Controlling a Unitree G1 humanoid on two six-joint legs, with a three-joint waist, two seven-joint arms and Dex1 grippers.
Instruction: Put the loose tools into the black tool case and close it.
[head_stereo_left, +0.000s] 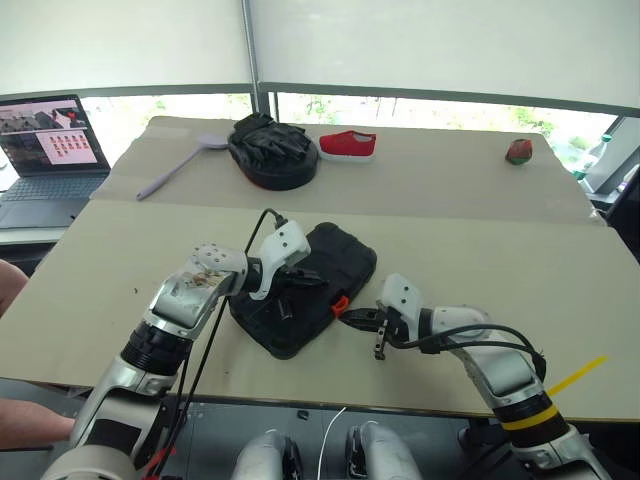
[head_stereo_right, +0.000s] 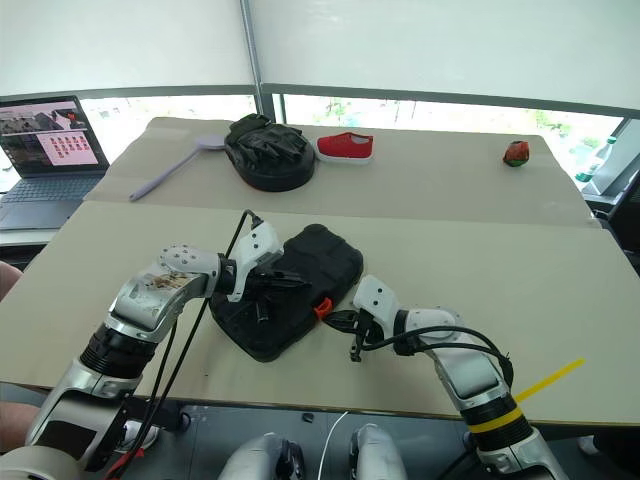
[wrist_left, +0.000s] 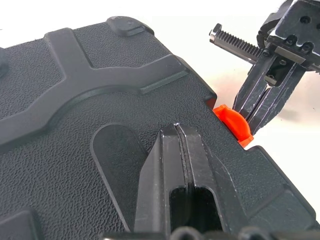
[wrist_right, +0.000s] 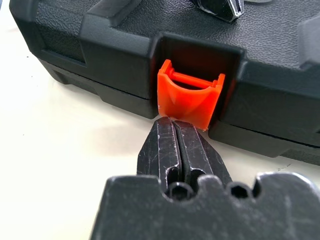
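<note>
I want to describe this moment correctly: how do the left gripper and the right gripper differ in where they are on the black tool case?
The left gripper rests on top of the lid of the black tool case; the right gripper is low at the case's front edge. The left gripper touches plain black plastic, while the right gripper's tips meet the orange latch. Both are shut and hold nothing.

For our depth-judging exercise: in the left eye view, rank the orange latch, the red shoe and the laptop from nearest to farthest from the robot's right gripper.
1. Orange latch, at the right gripper's tips.
2. Red shoe, far table edge.
3. Laptop, far left.
</note>
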